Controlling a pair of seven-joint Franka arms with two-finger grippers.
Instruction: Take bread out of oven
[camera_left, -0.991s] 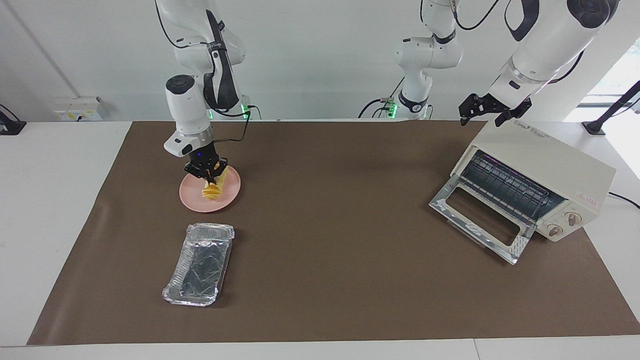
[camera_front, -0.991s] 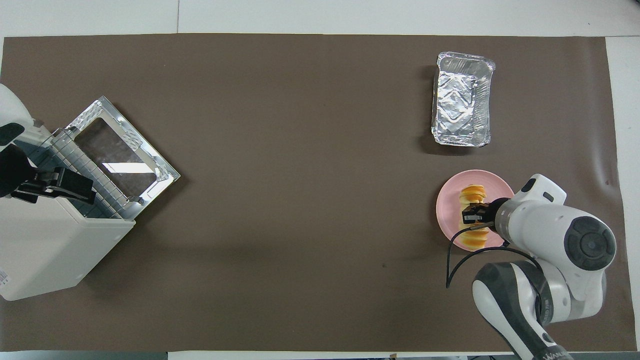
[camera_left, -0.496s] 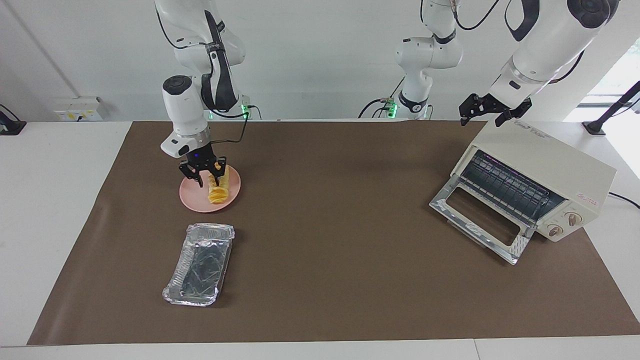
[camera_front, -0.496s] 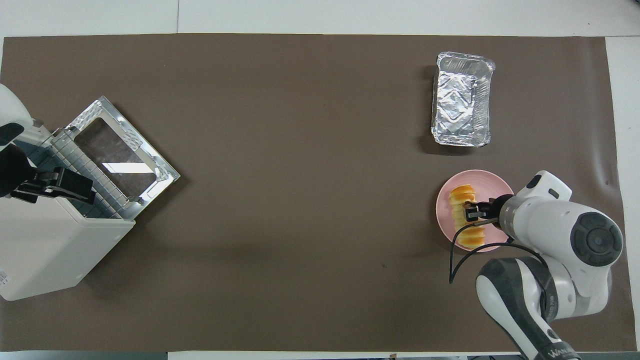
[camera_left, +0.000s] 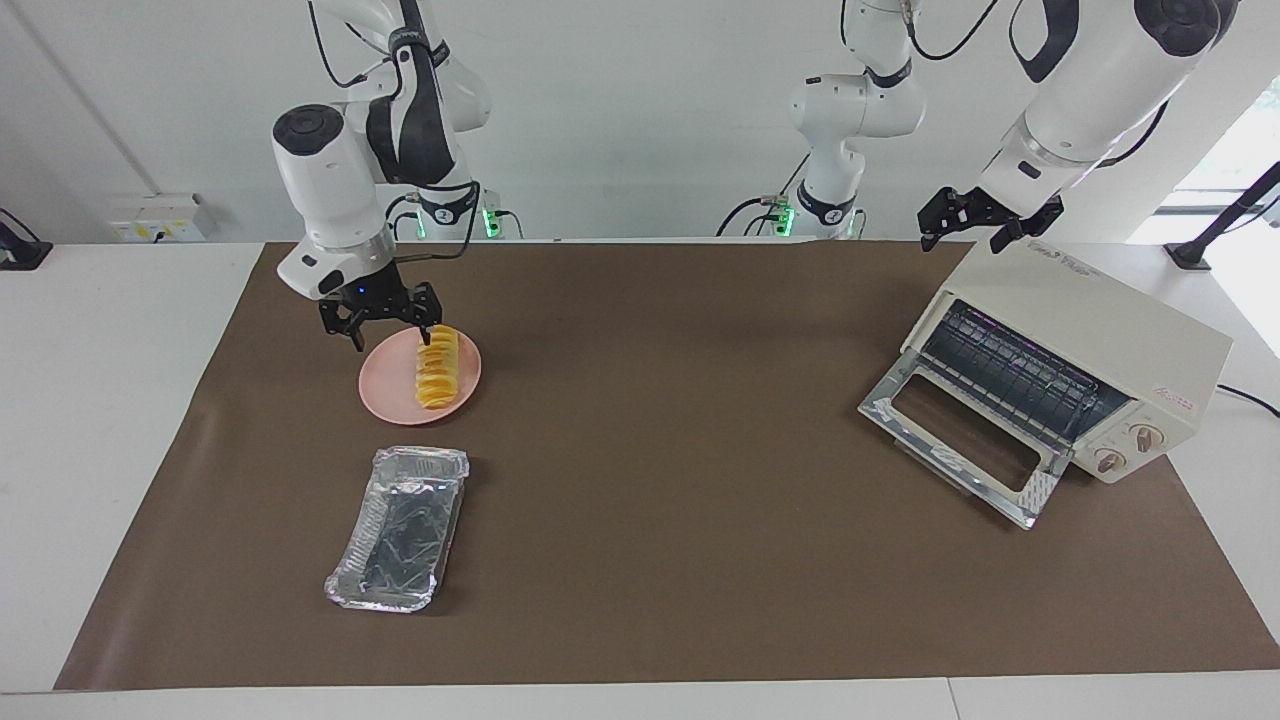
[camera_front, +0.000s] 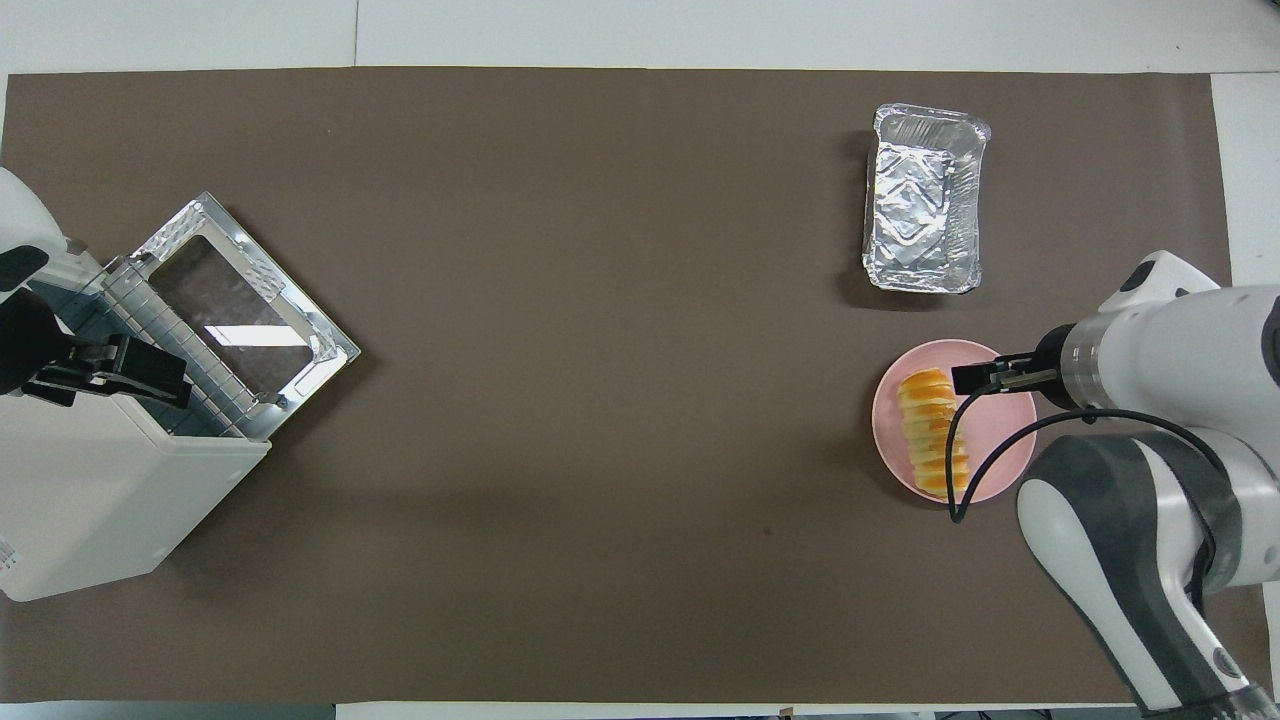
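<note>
The bread (camera_left: 437, 368), a ridged golden loaf, lies flat on the pink plate (camera_left: 385, 388) toward the right arm's end of the table; it also shows in the overhead view (camera_front: 930, 432). My right gripper (camera_left: 380, 327) is open and empty, raised over the plate's side that is nearer to the foil tray. The cream-white oven (camera_left: 1085, 315) stands at the left arm's end with its glass door (camera_left: 1040, 490) dropped open and its wire rack (camera_left: 1010, 375) bare. My left gripper (camera_left: 965, 230) is open and waits over the oven's top (camera_front: 130, 368).
A crinkled silver foil tray (camera_left: 400, 528) lies empty, farther from the robots than the plate (camera_front: 925, 210). A brown mat (camera_left: 680, 450) covers the table. The oven's open door juts out toward the middle of the mat (camera_front: 240, 310).
My right gripper has opened and let go of the bread, which went from tilted up to lying flat on the plate. The gripper has risen and drawn back. The left arm has not moved.
</note>
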